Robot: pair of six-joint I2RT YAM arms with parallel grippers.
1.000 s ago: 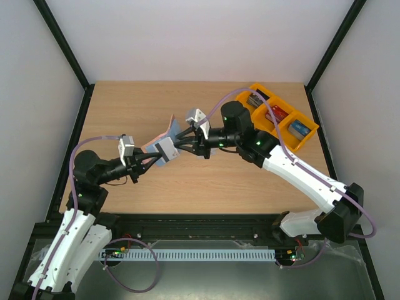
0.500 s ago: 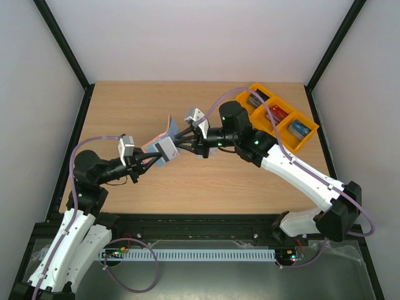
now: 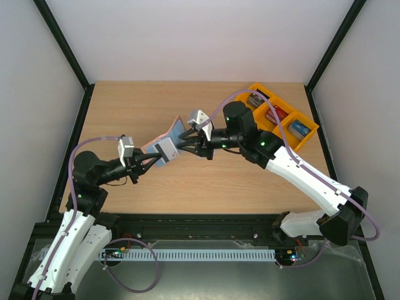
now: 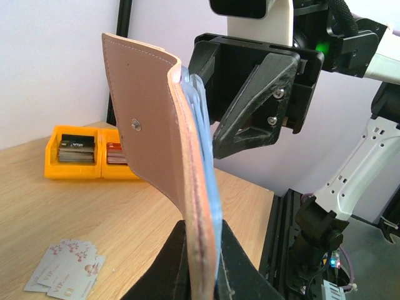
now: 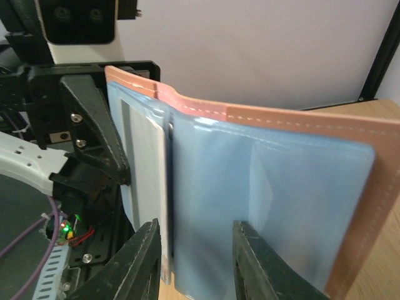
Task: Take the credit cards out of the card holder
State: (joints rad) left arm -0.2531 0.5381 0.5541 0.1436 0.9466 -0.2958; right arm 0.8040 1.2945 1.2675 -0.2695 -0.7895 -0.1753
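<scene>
The card holder [image 4: 156,125], pinkish-tan outside and light blue inside, stands upright above the table, with my left gripper [image 4: 203,262] shut on its lower edge. In the top view the card holder [image 3: 174,128] hangs between the two arms, the left gripper [image 3: 156,156] below it. My right gripper [image 5: 197,256] is open, its fingers just in front of the card holder's [image 5: 281,200] blue pockets with nothing between them. A paler panel [image 5: 147,175] shows in the left pocket; it is a card. Three whitish credit cards [image 4: 62,272] with reddish marks lie overlapping on the table.
An orange bin [image 3: 281,119] with dark, red and blue boxes sits at the back right of the wooden table; the left wrist view shows the orange bin [image 4: 81,153] beyond the holder. Black frame rails run along the table's sides and near edge.
The right arm has shifted slightly to the right, and the holder's upper flap has swung a little with it. The left arm has kept still, holding the holder.
</scene>
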